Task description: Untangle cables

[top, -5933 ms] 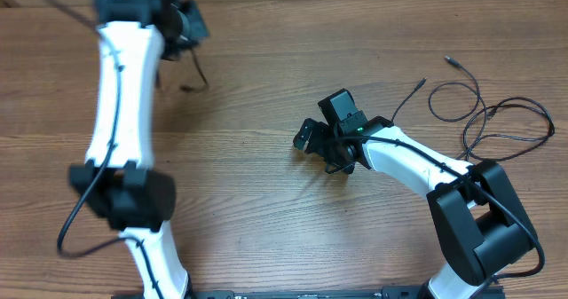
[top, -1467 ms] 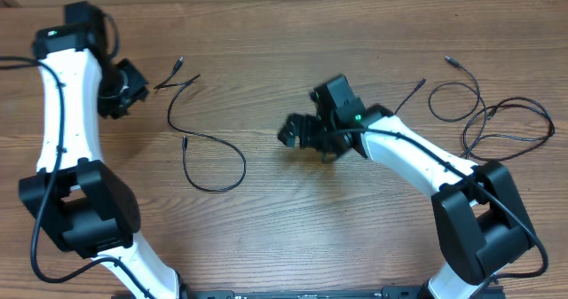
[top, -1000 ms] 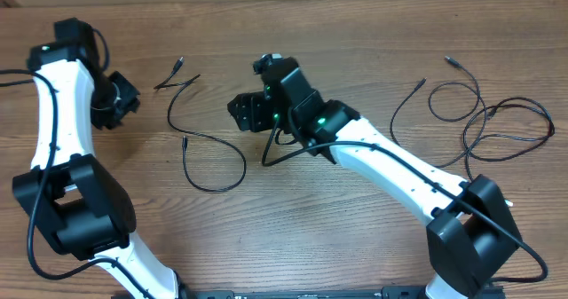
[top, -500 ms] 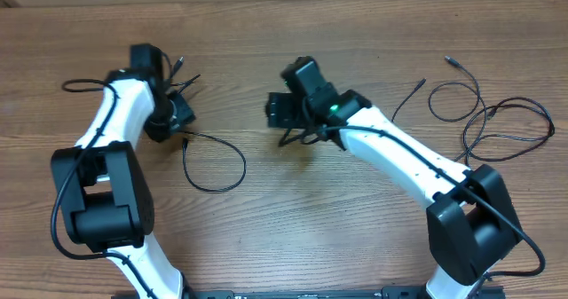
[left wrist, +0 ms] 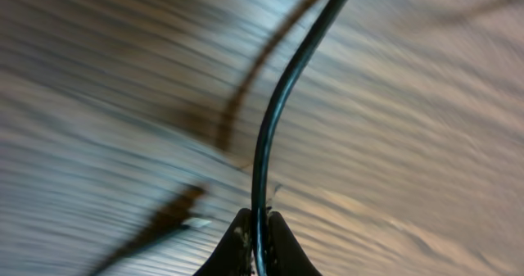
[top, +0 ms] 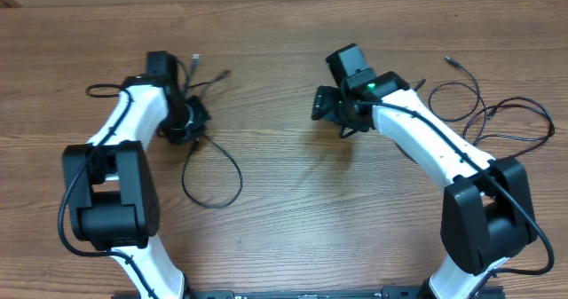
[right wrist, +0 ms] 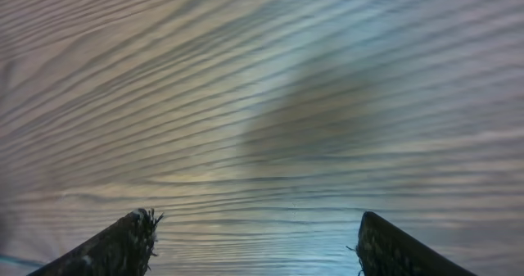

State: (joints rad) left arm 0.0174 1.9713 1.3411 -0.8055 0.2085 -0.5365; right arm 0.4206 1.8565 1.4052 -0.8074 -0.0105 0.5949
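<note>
One thin black cable (top: 238, 170) lies in a loop left of centre, its two plug ends (top: 196, 61) pointing toward the table's far edge. My left gripper (top: 193, 121) sits at the top of that loop. In the left wrist view this cable (left wrist: 270, 120) runs up from between the left gripper's (left wrist: 259, 227) fingertips, which are shut on it. More cables (top: 486, 114) lie in loose overlapping loops at the far right. My right gripper (top: 327, 106) hovers over bare wood near the centre. In the right wrist view it (right wrist: 255, 231) is open, with nothing between its fingers (right wrist: 123, 245).
The wooden table (top: 293, 210) fills the view. A small plug (top: 453, 61) of the right-hand cables lies beyond the right arm's forearm. Both arm bases stand at the near edge.
My left gripper has shut on the left cable and dragged its ends slightly right. The right gripper has moved right, away from the left cable, and stays open.
</note>
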